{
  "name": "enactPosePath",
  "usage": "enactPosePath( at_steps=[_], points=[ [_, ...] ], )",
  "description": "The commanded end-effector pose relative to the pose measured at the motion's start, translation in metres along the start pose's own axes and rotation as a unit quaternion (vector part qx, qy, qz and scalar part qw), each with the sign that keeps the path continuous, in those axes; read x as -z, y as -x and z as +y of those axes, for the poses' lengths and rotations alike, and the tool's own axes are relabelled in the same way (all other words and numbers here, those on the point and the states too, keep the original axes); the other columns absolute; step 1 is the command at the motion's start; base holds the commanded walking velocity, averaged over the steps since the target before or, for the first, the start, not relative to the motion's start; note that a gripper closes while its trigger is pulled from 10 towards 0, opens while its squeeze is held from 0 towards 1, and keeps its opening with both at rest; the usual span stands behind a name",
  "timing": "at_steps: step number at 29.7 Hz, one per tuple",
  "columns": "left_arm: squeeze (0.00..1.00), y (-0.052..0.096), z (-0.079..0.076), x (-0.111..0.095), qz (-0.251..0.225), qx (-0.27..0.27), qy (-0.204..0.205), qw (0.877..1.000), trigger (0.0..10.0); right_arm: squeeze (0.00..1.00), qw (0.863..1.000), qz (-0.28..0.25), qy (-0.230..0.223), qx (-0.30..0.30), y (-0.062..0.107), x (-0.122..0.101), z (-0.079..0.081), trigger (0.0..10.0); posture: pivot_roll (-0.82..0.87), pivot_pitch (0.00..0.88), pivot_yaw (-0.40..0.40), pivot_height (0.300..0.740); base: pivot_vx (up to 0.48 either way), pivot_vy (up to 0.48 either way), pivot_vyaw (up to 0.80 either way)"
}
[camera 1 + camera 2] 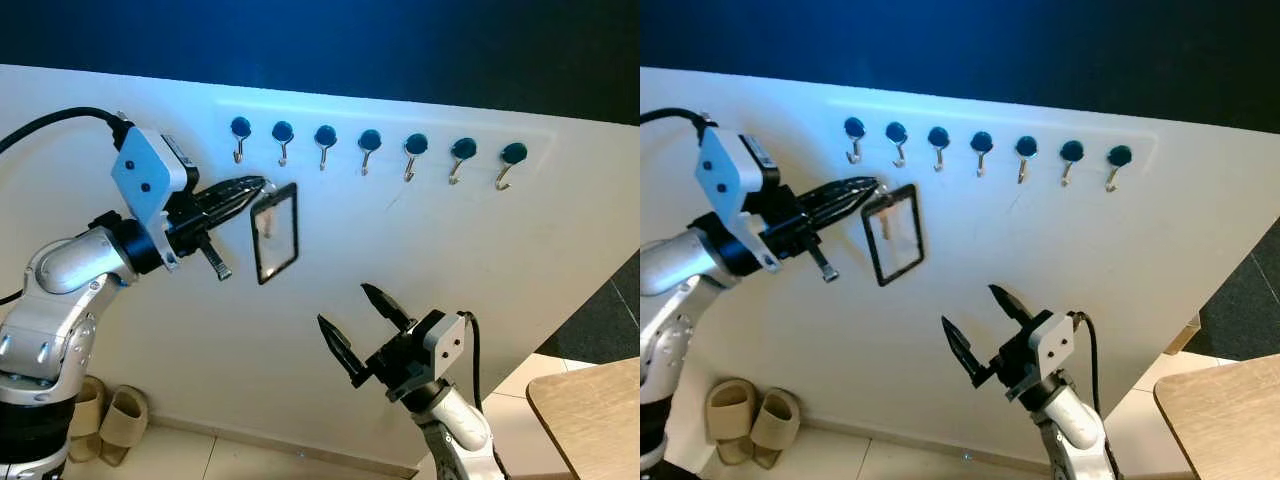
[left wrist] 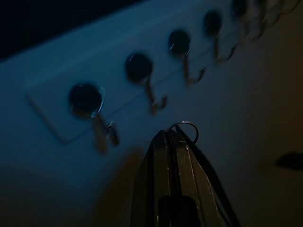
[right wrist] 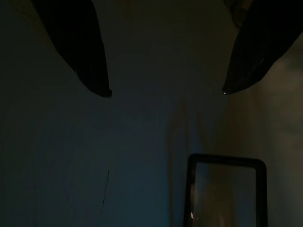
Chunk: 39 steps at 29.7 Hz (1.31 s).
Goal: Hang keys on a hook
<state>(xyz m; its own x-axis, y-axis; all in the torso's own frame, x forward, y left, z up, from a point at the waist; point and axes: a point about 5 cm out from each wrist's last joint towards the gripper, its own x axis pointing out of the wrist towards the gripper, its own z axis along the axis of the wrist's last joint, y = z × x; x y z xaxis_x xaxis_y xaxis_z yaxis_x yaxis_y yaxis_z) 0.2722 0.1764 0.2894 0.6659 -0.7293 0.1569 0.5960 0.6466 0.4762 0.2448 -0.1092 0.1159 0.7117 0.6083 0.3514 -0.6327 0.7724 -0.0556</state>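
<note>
One black-framed clear tag [image 1: 274, 232] on ring | left gripper [image 1: 255, 188] pinches ring | right gripper [image 1: 360, 318] spread

Silver jointed arms, black cables, white wrist camera blocks, black-fingered left pincer [image 1: 252, 186].

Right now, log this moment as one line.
left tool: shut on key ring, below hooks | tag: dangling | right tool: open, idle

Left gripper [image 1: 255, 186] raised, fingers pinched together — right gripper [image 1: 365, 318] lower, fingers spread wide.
</note>
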Motion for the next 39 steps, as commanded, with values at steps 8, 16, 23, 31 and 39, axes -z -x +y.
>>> enactPosePath(
  at_steps=[8, 16, 23, 31, 39],
  points=[
    [0.0, 0.02, 0.008, 0.016, 0.117, 0.032, -0.002, 0.993, 10.0, 0.0, 1.0, -0.001, -0.006, 0.003, 0.001, -0.001, 0.001, 10.0, 0.04, 0.056, -0.02, 0.74, 0.0, 0.0, 0.0],
    [0.0, 0.061, -0.023, 0.046, 0.254, 0.164, 0.113, 0.946, 10.0, 0.0, 1.0, 0.001, -0.007, 0.004, 0.002, 0.0, 0.001, 10.0, 0.05, 0.066, -0.021, 0.74, 0.0, 0.0, 0.0],
    [0.0, 0.078, -0.055, 0.07, 0.341, 0.218, 0.171, 0.898, 10.0, 0.0, 1.0, 0.004, -0.006, 0.004, 0.002, 0.001, 0.0, 10.0, 0.04, 0.072, -0.022, 0.74, 0.0, 0.0, 0.0],
    [0.0, 0.063, -0.057, 0.087, 0.337, 0.11, 0.238, 0.904, 10.0, 0.0, 1.0, 0.006, -0.005, 0.004, 0.002, 0.001, 0.0, 10.0, 0.04, 0.07, -0.018, 0.74, 0.0, 0.0, 0.0],
    [0.0, 0.045, -0.04, 0.082, 0.289, 0.01, 0.274, 0.917, 10.0, 0.0, 1.0, 0.006, -0.004, 0.007, 0.002, 0.001, -0.001, 10.0, 0.04, 0.073, -0.016, 0.74, 0.0, 0.0, 0.0]
  ],
)
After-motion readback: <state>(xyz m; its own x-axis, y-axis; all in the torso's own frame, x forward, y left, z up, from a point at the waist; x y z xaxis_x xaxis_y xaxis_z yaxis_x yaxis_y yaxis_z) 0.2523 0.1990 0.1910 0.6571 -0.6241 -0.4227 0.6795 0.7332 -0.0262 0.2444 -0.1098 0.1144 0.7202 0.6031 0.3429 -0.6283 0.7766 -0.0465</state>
